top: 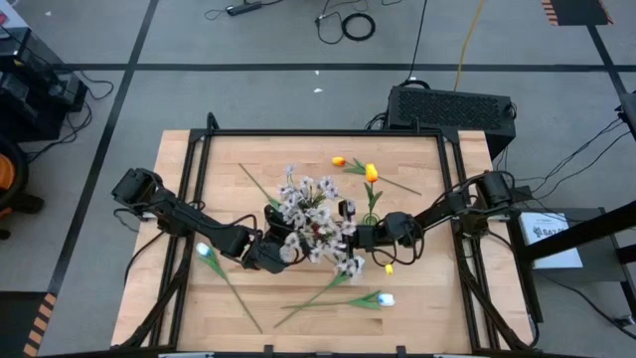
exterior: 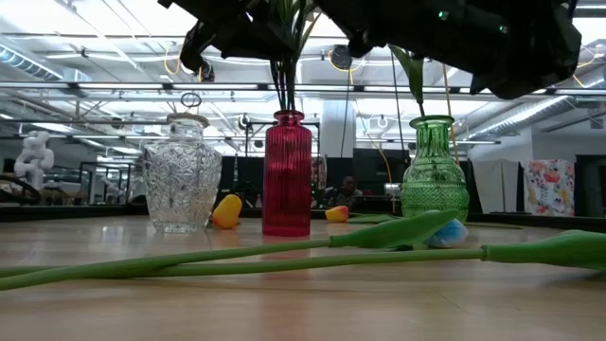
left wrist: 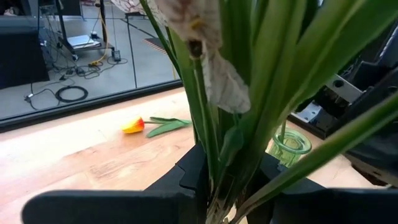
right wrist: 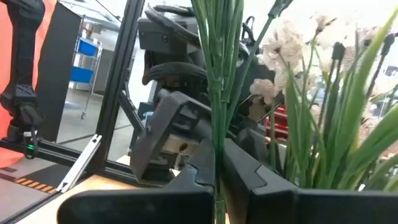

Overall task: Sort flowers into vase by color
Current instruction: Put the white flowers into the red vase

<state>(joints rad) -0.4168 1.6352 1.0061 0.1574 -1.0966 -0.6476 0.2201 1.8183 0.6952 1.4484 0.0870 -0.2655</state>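
- The left gripper (top: 266, 251), dark and two-fingered, sits near the middle of the wooden table (top: 179, 298), its fingers (left wrist: 189, 180) closed around a bundle of green stems (left wrist: 214, 155) that belong to the spray of small pale pink-white blossoms (top: 308, 214).
- The right gripper (top: 363, 237) meets that spray from the right-edge side, with its fingers (right wrist: 199, 171) clamped on a thin green stem (right wrist: 216, 93); the left gripper shows just beyond it in the right wrist view.
- From table height, three vases stand in a row: a clear cut-glass vase (exterior: 182, 175), a ribbed red glass vase (exterior: 287, 175) with dark stems rising out of its neck, and a green glass vase (exterior: 434, 170) that also holds a stem.
- A yellow tulip (top: 372, 173) stands upright above the green vase, toward the far edge.
- An orange-yellow tulip (top: 339, 161) lies flat on the table near the far edge, with its stem and leaves trailing toward the right edge.
- A white to pale-blue tulip (top: 384, 298) lies near the near edge, its long stem pointing toward the left edge.
- Another pale-blue tulip (top: 205, 251) lies beside the left arm, and its stem runs toward the near edge.
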